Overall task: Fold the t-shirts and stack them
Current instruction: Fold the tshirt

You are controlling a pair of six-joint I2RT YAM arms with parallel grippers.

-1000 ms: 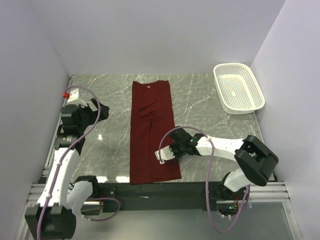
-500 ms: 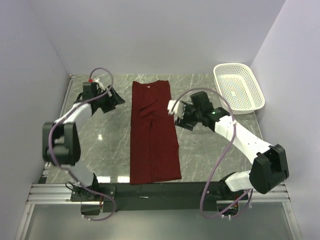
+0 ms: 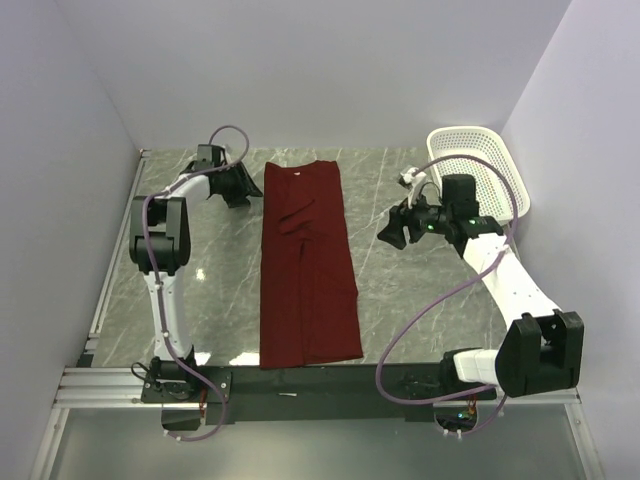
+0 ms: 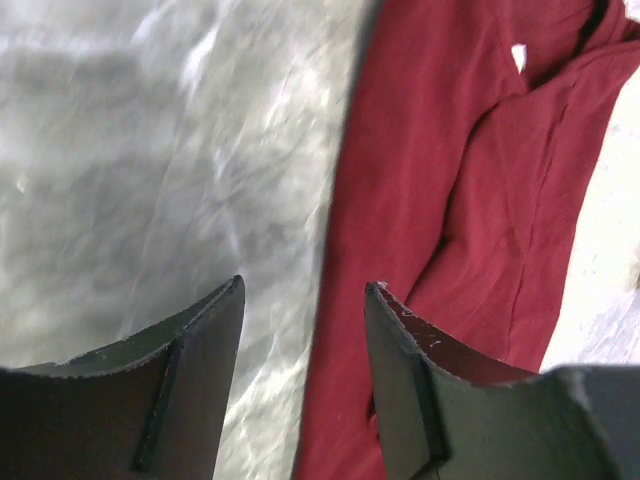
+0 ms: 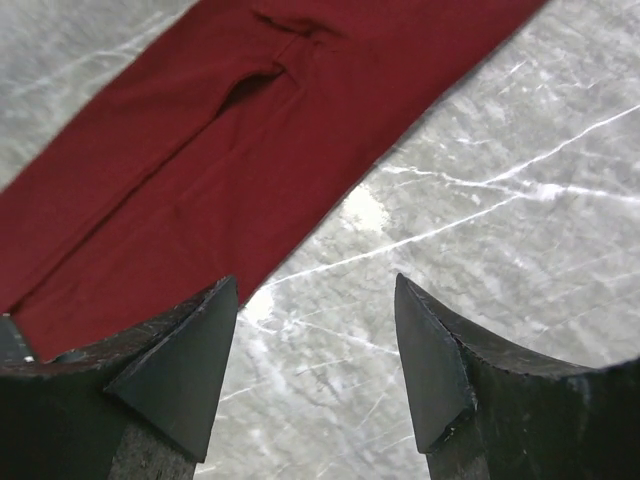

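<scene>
Mia: Where is the red t-shirt (image 3: pixel 305 280)?

Tom: It lies flat on the grey surface (image 3: pixel 200 290). It is to the left of the white basket (image 3: pixel 480 180) and well apart from it. It is a long thin strip. Its neck end is level with the basket, and you can see a small white label (image 4: pixel 518 57) there.

Mia: What about the right jaws?

Tom: They hang between the basket and the t-shirt, over bare surface. They are wide and there is nothing in them.

Mia: And the left jaws?

Tom: They are on the side of the t-shirt away from the basket, just beside the neck end. They are partly apart and hold nothing. One side of them is over the red cloth. The other side is over the grey surface.
</scene>
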